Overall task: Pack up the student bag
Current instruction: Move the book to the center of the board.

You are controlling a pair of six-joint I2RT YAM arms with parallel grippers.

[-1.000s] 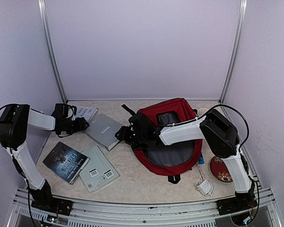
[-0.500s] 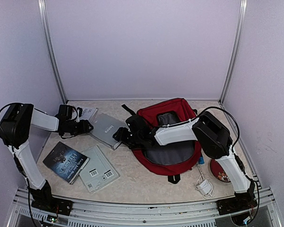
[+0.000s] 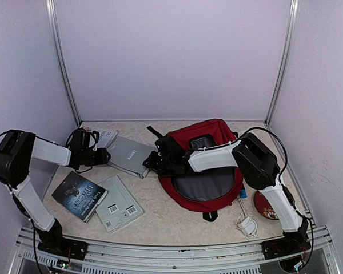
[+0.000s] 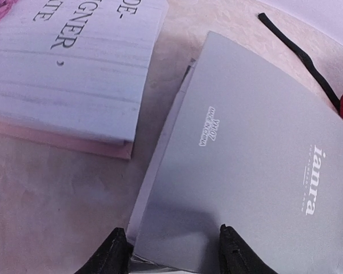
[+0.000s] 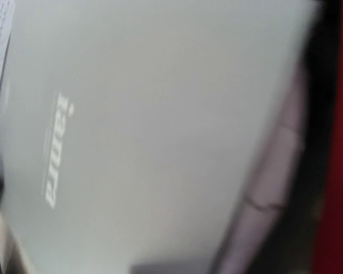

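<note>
The student bag [image 3: 215, 130] lies open at centre right, dark red with a grey lining; its red edge shows in the right wrist view [image 5: 338, 171]. A grey notebook [image 3: 128, 154] marked "ianra" lies just left of it. My left gripper [image 3: 103, 155] is at the notebook's left end. In the left wrist view its jaws stand open [image 4: 174, 251], with the notebook's corner [image 4: 257, 171] between the fingertips. My right gripper [image 3: 150, 161] is at the notebook's right edge, beside the bag. The right wrist view is blurred and filled by the notebook cover [image 5: 131, 125], and the fingers do not show.
A white book [image 3: 107, 137] with printed lettering lies behind the left gripper, also in the left wrist view [image 4: 74, 63]. A dark book [image 3: 79, 195] and a pale book with barcodes [image 3: 119, 204] lie front left. A white cable [image 3: 247, 224] and a red round object [image 3: 267, 204] sit front right.
Both grippers have closed in on the grey notebook from either end. The left gripper moved right and its jaws narrowed. The notebook shifted slightly to the right and turned.
</note>
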